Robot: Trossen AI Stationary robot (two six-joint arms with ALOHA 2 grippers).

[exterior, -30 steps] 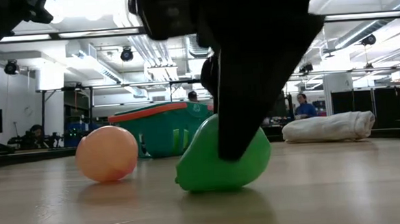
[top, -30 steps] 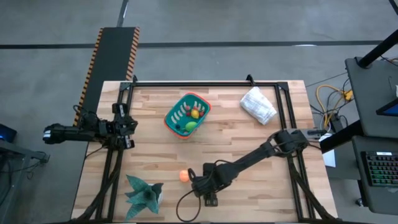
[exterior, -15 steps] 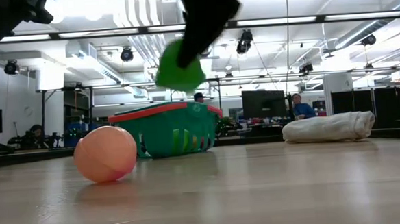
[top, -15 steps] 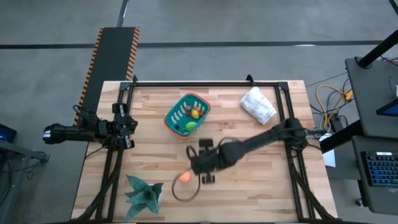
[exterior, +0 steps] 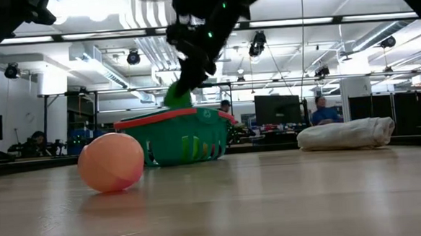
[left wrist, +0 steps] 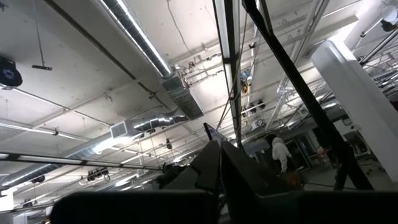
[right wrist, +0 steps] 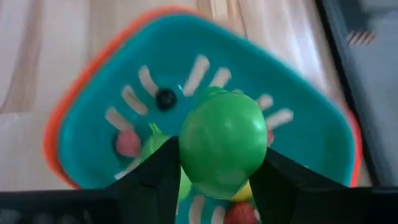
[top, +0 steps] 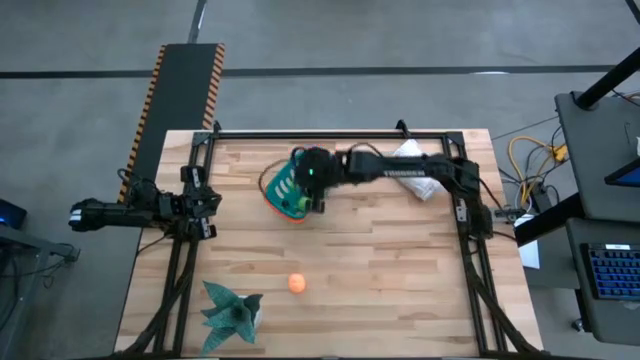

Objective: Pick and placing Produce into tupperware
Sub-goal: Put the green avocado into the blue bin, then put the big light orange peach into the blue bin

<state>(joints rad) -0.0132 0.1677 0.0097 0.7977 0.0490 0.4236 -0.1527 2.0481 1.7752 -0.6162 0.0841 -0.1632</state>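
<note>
1 green fruit (right wrist: 222,144) is sitting pinched between the right end effector's (top: 312,178) 2 fingers (right wrist: 152,186), and that end effector is hanging over the tub (top: 284,196), which is lying toward the far side of the tabletop (top: 380,270). In the low view the fruit (exterior: 178,98) is showing just above the orange rim, not yet down inside. The wrist view is showing it above the middle of the tub (right wrist: 81,134), with a dark piece (right wrist: 165,98), a pink one (right wrist: 127,143) and other produce already lying on the floor below.

Risks, as I am judging them:
- The fruit is round and smooth, so if it is released from this height it may be bouncing off the pieces below and hopping over the rim.
- The tub is looking light; if the fingers are dipping too low and catching its wall or rim, they could be shoving or tipping it and spilling what is inside.
- A release while the arm is moving sideways could be throwing the fruit wide of the opening.

1 orange ball (top: 296,283) is lying near the front edge, well apart from the tub, so more picking is remaining.

The left end effector (top: 207,202) is waiting at the left edge; it is closed.
</note>
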